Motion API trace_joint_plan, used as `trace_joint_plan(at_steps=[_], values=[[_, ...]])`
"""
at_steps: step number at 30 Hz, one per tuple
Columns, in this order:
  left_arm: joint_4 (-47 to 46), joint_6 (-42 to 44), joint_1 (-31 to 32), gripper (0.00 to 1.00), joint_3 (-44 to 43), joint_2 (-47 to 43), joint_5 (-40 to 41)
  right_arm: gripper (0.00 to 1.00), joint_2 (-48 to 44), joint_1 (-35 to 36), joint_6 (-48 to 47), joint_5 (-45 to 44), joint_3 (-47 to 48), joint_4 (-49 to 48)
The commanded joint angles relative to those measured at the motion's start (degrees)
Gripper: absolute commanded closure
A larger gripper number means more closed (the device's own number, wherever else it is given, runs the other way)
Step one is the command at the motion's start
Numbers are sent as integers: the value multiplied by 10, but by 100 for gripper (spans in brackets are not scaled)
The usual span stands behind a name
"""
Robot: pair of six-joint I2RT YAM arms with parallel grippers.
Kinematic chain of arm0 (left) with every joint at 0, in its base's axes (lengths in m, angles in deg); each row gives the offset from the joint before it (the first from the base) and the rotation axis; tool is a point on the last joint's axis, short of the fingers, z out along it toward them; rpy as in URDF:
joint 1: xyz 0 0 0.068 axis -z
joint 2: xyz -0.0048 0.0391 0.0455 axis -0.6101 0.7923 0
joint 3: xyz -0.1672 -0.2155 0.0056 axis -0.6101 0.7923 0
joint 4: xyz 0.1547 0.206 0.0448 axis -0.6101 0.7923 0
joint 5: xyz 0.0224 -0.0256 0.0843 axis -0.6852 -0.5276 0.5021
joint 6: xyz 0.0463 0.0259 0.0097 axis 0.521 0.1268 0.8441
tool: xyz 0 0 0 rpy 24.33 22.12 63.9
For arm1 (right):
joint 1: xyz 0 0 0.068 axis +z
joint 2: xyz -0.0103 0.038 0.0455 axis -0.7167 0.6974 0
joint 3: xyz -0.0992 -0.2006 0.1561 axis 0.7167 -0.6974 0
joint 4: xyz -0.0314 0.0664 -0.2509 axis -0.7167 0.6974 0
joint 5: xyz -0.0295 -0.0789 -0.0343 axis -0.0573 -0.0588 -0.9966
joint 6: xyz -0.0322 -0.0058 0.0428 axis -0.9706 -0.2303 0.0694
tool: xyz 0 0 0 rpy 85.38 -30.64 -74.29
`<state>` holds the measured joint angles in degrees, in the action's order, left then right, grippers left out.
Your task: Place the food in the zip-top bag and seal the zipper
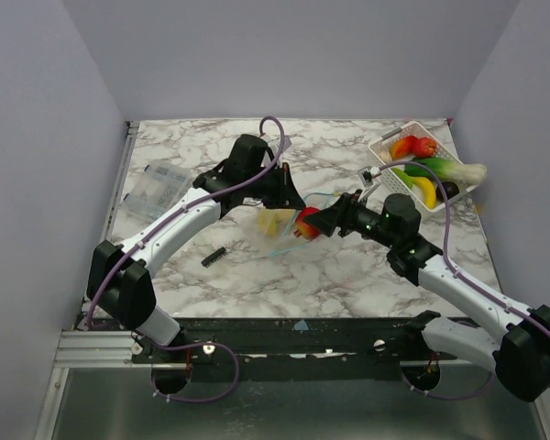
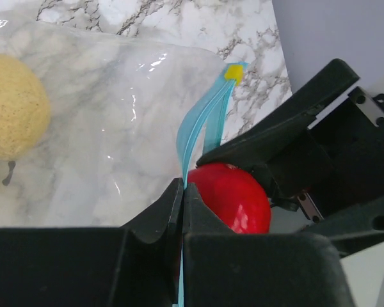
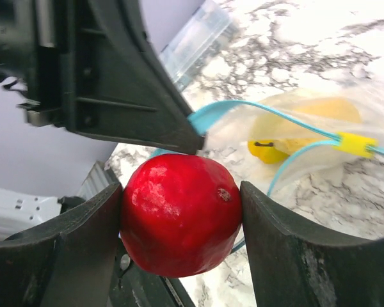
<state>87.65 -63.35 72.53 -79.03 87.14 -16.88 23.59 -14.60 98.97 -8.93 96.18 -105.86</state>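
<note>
1. Zip-top bag (image 1: 282, 236) lies near the middle of the worktop (image 1: 257, 284), between the two arms, with its mouth open toward 3 o'clock in the top view.
2. Along that mouth the teal zipper (image 2: 201, 121) is unsealed. Its two lips bow apart, and a small yellow slider (image 3: 355, 144) sits at one end.
3. The left fingers (image 2: 173, 211) are pressed fully together on one lip of the zipper and lift that edge off the worktop.
4. The right fingers (image 3: 288, 249) stand fairly wide and clamp a red fruit (image 3: 179, 214) between them, one pad on each side.
5. The red fruit hangs right at the bag's mouth, just beside the left fingers. A teal lip runs above it and another curves below it. Whether it has passed the lips cannot be told.
6. A yellow fruit (image 2: 13, 109) lies inside the bag under the clear plastic, at about 9 o'clock from the red fruit in the top view.
7. The rest of the food (image 1: 426, 170), red, orange, green, yellow and one dark piece, sits in a white basket (image 1: 382, 149) at about 2 o'clock from the bag, well apart.
8. A small black bar (image 1: 214, 257) lies on the worktop at 8 o'clock from the bag. A clear packet (image 1: 160, 188) lies at 10 o'clock, near the left edge.
</note>
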Motion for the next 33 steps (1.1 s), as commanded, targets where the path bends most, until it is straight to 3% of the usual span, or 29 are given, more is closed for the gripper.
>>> trace_joint_plan(at_steps=[1, 8, 12, 18, 21, 27, 33], values=[[-41, -25, -2, 100, 10, -37, -6, 76, -10, 5, 6, -86, 1, 59], [-44, -27, -3, 100, 5, -41, -12, 74, -6, 9, 74, -144, 11, 122], [-51, -31, -2, 100, 9, -39, -14, 69, 19, 10, 98, -123, 41, 134], [-49, -26, -3, 100, 8, -34, -13, 41, 31, 9, 100, -105, 48, 141], [-49, -24, -3, 100, 7, -32, -14, 31, 42, 10, 94, -81, 55, 147], [-28, -2, -5, 100, -3, -33, 5, 18, 43, 10, 103, -65, 44, 139], [-25, 2, -7, 100, -4, -33, 7, 16, 42, 10, 93, -78, 57, 155]])
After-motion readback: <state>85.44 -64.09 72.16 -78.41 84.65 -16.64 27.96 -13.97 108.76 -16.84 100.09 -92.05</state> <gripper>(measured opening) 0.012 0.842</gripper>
